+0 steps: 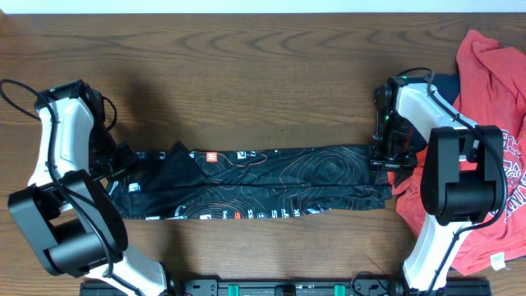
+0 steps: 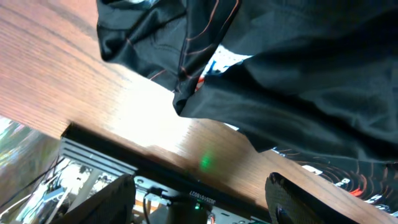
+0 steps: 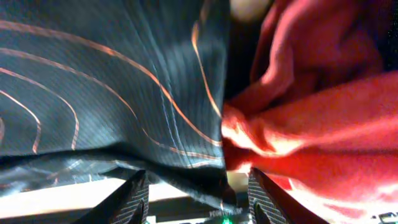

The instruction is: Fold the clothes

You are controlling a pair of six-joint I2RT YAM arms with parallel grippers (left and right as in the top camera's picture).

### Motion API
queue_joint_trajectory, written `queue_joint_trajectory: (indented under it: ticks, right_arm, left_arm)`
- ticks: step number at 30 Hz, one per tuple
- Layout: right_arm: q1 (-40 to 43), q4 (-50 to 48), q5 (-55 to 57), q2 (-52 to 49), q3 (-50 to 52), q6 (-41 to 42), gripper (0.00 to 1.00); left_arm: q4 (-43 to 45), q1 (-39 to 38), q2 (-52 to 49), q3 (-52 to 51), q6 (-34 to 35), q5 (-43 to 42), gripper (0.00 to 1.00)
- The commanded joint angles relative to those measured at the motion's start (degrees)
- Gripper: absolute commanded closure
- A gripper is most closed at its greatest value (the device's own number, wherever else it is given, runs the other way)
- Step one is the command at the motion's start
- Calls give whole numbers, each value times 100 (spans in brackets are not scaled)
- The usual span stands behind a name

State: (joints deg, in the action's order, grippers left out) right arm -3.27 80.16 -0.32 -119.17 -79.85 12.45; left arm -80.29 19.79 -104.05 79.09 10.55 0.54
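Left hand (image 1: 123,161), right hand (image 1: 388,161), both parted; black jersey (image 1: 271,185) stretched between

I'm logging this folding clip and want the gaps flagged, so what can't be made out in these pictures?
Left claw: overhead, the left arm covers it; the wrist view cuts off its fingers at the bottom edge.
Right claw: same, so contact with the black jersey is unclear.
Navy garment: overhead, mostly hidden by the right arm and red T-shirt.
Jersey logos: overhead, too small to read.
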Motion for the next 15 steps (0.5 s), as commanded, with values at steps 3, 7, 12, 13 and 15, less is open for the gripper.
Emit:
queue_joint_trajectory:
  ticks: [3,7,12,13,15]
  right_arm:
    - [162,-509,-835,127,28,-660,48]
    - [247,-704,-916,127,28,-658,47]
    - [256,-706,-914,127,28,-741,46]
    - [251,-684,-914,127,28,-741,46]
    - [251,-671,-914,127,28,-741,47]
  left_arm:
    - [402,-129,85,66,-509,-1226,31]
    - [1137,-544,184,66,-772,-2004,30]
    - [2310,-1069,122,63,-195,-1471,24]
    - [2487,-1150,96,63,0,-1261,23]
    - [2684,-1261,35,63,260,-999,24]
